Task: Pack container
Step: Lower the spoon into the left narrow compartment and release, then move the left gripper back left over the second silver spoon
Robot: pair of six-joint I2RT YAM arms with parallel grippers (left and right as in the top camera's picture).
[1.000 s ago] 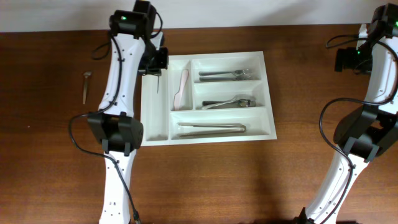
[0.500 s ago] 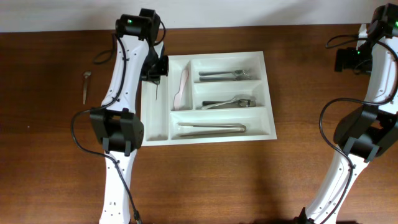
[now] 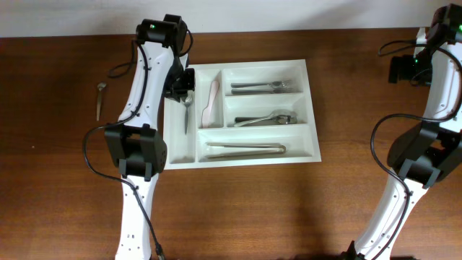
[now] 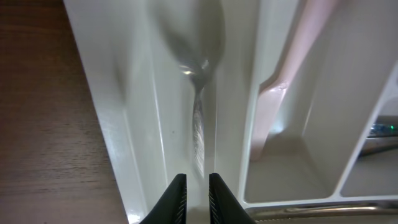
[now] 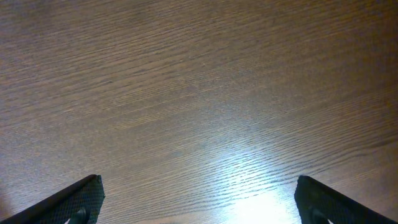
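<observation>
Cutlery tray (image 3: 253, 161) beneath left tool (image 4: 197, 180), whose barely parted fingers (image 4: 174, 202) hang above a spoon (image 4: 198, 93) in the leftmost slot; right tool (image 5: 198, 182) spread wide.

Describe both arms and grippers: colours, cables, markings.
Both the left arm and right arm have white tubular links, black joint housings, looping black cables and a green light near the wrist. The left gripper and right gripper have black fingers.

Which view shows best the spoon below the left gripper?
The left wrist view: the spoon fills the frame, though blurred. Overhead shows it small, in the leftmost compartment of the tray. Right wrist shows only tabletop.
</observation>
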